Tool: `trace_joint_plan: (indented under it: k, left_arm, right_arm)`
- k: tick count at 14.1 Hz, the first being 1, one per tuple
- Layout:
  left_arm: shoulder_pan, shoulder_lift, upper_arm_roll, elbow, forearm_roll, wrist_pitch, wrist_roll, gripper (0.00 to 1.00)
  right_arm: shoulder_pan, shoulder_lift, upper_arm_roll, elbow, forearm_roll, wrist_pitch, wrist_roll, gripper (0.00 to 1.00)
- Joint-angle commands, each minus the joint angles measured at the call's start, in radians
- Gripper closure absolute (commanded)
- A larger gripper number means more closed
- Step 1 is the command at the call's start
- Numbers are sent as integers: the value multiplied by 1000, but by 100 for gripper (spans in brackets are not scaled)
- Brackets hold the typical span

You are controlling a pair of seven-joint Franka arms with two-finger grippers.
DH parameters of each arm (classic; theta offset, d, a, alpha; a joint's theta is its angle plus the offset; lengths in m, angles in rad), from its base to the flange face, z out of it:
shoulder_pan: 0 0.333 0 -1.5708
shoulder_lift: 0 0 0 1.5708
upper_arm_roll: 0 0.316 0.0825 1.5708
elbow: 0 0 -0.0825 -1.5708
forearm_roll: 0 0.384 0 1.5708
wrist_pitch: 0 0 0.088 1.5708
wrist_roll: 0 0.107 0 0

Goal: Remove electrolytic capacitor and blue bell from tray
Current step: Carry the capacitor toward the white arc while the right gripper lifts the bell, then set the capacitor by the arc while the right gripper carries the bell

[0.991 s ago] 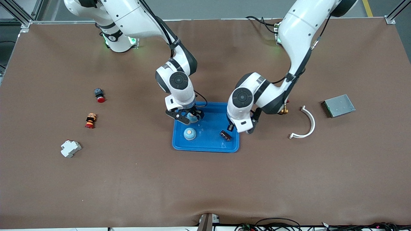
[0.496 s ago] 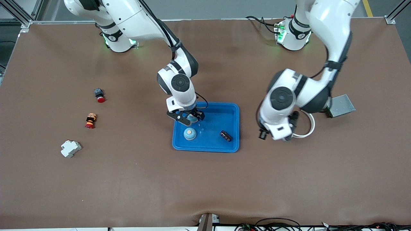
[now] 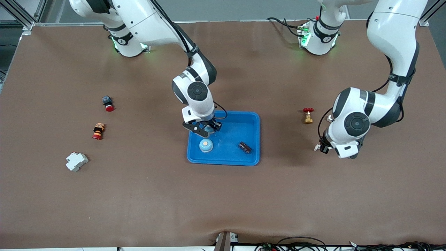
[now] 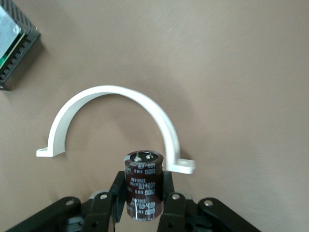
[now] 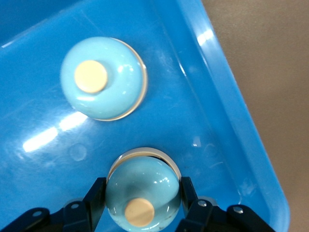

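Note:
My right gripper (image 3: 205, 129) is closing on a light blue bell (image 5: 142, 191) with a cream button, low inside the blue tray (image 3: 223, 162). Beside it a second bell (image 3: 206, 145) of the same kind (image 5: 102, 78) rests on the tray floor. A dark brown capacitor (image 3: 245, 147) lies in the tray toward the left arm's end. My left gripper (image 3: 323, 148) hangs off the tray over the bare table, shut on another brown capacitor (image 4: 143, 186) held upright between its fingers (image 4: 166, 188).
A white curved clamp (image 4: 116, 96) lies on the table under the left gripper, with a grey finned box (image 4: 12, 48) close by. A red-handled brass valve (image 3: 308, 115) stands between tray and left arm. Two red push buttons (image 3: 108, 103) (image 3: 98, 131) and a white breaker (image 3: 76, 161) lie toward the right arm's end.
The left arm has swung from the tray's edge toward its own end of the table and now hangs over the white clamp. The right gripper stayed in the tray and is closing on the bell.

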Motion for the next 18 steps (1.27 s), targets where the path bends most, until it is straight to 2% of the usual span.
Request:
trace_joint_plan:
  k: [1,5,8,10,11,12,13,14,18]
  left_arm:
    - [28,-43,-13,-117,26,73,-12,100]
    - [38,-40,-12,-197,26,140,-11,100]
    - [62,-43,-13,-214,28,140,-11,100]
    - [68,-38,-12,-214,26,140,-11,100]
    - [79,-38,-13,-211,26,138,-11,87]
    - [84,-35,-15,-207,26,138,1,46]
    - [84,-29,-15,-202,26,138,6,13]
    - [84,-31,-16,-197,21,138,6,0]
    - [67,-28,-16,-122,12,123,-8,0]
  right_arm:
    - [21,4,-13,45,-3,-56,13,100]
    - [5,-38,-13,105,-3,-204,-33,100]
    - [-39,-102,-14,96,4,-300,-157,100]
    - [-77,-160,-16,44,6,-308,-238,100]
    - [-102,-195,-16,10,6,-308,-293,100]
    - [-126,-238,-16,-37,6,-304,-348,100]
    - [-155,-280,-16,-80,6,-304,-404,100]
    - [-180,-317,-16,-128,6,-299,-456,100]
    - [-258,-433,-16,-301,6,-243,-609,100]
